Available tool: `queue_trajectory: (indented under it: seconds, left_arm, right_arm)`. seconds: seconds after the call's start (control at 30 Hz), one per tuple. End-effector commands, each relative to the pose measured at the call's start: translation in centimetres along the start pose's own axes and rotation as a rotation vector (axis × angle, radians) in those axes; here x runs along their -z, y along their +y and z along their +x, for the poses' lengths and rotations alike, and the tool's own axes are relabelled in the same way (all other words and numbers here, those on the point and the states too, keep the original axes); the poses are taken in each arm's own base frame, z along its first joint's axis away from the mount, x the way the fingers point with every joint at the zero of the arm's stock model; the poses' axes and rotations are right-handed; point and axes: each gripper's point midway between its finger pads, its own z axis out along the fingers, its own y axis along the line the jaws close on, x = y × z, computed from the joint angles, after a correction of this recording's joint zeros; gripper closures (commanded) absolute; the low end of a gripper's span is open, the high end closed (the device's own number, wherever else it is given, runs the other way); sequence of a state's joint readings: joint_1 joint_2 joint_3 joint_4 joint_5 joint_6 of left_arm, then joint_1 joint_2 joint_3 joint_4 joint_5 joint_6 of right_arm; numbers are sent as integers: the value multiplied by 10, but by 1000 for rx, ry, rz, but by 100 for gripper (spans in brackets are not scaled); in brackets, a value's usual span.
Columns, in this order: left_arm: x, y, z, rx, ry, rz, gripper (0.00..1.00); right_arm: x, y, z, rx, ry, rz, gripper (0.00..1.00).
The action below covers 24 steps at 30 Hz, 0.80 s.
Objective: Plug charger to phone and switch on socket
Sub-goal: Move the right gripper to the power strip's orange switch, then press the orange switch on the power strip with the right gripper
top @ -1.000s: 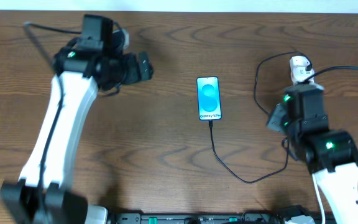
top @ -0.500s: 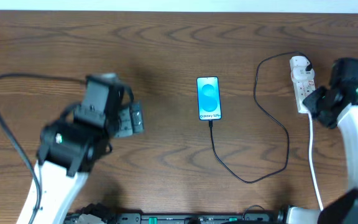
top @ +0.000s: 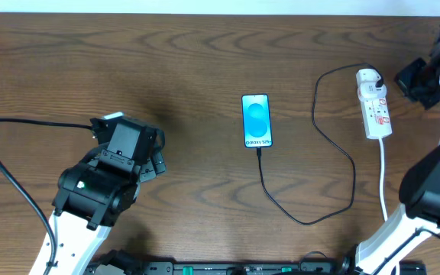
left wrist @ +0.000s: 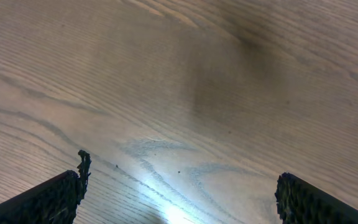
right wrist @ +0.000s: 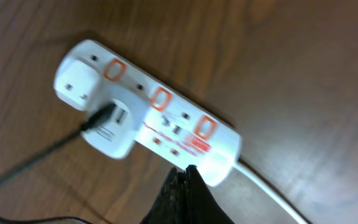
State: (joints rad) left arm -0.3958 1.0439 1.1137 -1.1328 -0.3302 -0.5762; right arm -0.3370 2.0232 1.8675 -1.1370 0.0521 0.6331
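Note:
The phone (top: 256, 121) lies screen up at the table's middle, its screen lit blue. The charger, a thin black cable (top: 305, 221), has its plug in the phone's near end. It loops right and back to a white adapter (top: 368, 76) on the socket (top: 375, 105), a white power strip. The right wrist view shows the socket (right wrist: 166, 118), its red-marked switches, the adapter (right wrist: 112, 126) and the cable (right wrist: 36, 163). My right gripper (right wrist: 188, 169) is shut and empty, above and apart from the strip; overhead it (top: 400, 78) is to the strip's right. My left gripper (left wrist: 179, 199) is open over bare wood, at the front left (top: 159, 162).
The strip's thick white cord (top: 383, 179) runs toward the front right edge and also shows in the right wrist view (right wrist: 272, 194). A black robot cable (top: 6, 164) loops at the left. The right arm's base (top: 434, 191) stands at the front right.
My right gripper has moved off the power strip, to the right and farther back. My left arm has drawn back from the far left toward the front left.

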Motion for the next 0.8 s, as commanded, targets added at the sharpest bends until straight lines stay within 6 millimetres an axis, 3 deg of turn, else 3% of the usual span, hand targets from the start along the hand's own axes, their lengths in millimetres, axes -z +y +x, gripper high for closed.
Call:
queue_trajectory:
  seconds: [0.0, 0.3, 0.77]
  left_arm:
    - [-3, 4, -1, 3, -6, -32, 0]
    - [-2, 4, -1, 4, -7, -30, 0]
    - [-2, 4, -1, 4, -8, -30, 0]
  right_arm:
    - [-19, 10, -5, 17, 35, -19, 99]
    - [-63, 20, 5, 26, 120, -37, 99]
    - [-100, 24, 9, 35, 150, -37, 99]
